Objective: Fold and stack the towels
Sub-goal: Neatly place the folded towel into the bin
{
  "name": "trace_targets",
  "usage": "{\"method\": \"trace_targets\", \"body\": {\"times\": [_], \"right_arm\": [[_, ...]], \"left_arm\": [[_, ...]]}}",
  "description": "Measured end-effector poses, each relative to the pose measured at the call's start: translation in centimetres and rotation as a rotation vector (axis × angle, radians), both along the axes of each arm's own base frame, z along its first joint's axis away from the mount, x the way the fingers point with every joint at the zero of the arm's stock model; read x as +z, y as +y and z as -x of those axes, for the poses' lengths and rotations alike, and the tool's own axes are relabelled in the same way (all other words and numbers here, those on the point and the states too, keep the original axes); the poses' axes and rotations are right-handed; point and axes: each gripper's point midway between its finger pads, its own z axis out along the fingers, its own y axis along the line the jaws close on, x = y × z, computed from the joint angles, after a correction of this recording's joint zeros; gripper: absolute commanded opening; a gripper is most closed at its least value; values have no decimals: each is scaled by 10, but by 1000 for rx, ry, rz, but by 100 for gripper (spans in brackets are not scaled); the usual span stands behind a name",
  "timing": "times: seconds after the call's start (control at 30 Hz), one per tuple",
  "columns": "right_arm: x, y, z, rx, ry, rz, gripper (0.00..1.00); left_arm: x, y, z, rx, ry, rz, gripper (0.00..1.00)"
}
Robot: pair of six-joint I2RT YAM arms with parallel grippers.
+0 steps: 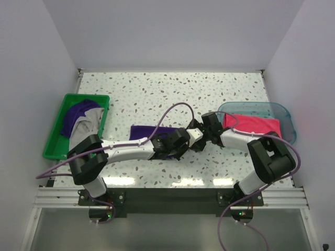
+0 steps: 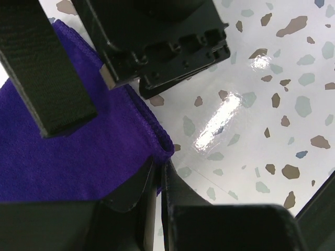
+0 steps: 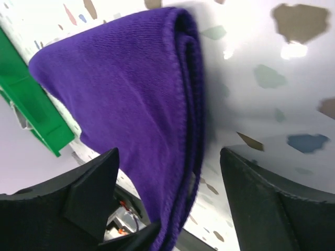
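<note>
Observer: Folding looks to be the step in hand. A dark purple cloth towel lies on the speckled desk between the two arms, already doubled over, and both arms meet at its right end.

Operator: And the other towels?

Observer: A hot pink towel lies flat, seemingly folded, in the translucent teal tray on the right. Another purple towel and a pale grey towel lie crumpled in the green plastic bin on the left. The job seems less than half done.

Operator: What of the jaws?

Observer: The jaws of the left arm are together. Its wrist view shows the purple towel's hemmed corner running in between them, so they appear clamped on that corner. The jaws of the right arm stand wide apart, one either side of the towel's folded edge. The cloth sits between them unpinched, and whether either one touches it cannot be told.

Operator: So what does the next move call for?

Observer: Probably the right jaws closing on that folded edge beside the left pair, so both arms hold the same end. They could then carry it across for another fold, keeping the layers squared. The risk is that the layers slide apart. The finished towel would likely go on the pink one.
</note>
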Motion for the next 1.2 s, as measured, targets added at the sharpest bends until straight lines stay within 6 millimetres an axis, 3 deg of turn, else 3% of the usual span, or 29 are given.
{"method": "trace_targets", "body": {"times": [0.2, 0.37, 0.43, 0.53, 0.57, 0.67, 0.87, 1.03, 1.1, 1.2], "right_arm": [[-3, 12, -2, 16, -10, -35, 60], [-13, 10, 0, 29, -1, -15, 28], [-14, 10, 0, 36, -3, -7, 14], [-15, 8, 0, 60, -17, 10, 0], [-14, 8, -1, 69, -19, 24, 0], [-9, 6, -5, 99, -40, 55, 0], [11, -3, -23, 190, -111, 192, 0], [40, -25, -43, 269, -181, 384, 0], [59, -38, -56, 286, -222, 471, 0], [86, -64, -71, 287, -270, 612, 0]], "left_arm": [[-1, 0, 0, 8, 10, 6, 0], [0, -6, 0, 12, 24, 20, 2], [2, -10, 0, 12, 30, 30, 8], [3, -11, 0, 10, 33, 35, 29], [3, -12, 1, 8, 34, 37, 39], [4, -13, 1, 12, 40, 46, 55], [15, -8, -7, 43, 51, 77, 73], [64, 13, -33, 129, 21, 193, 89], [93, 35, -54, 196, -24, 251, 98], [130, 70, -75, 295, -103, 317, 100]]}}
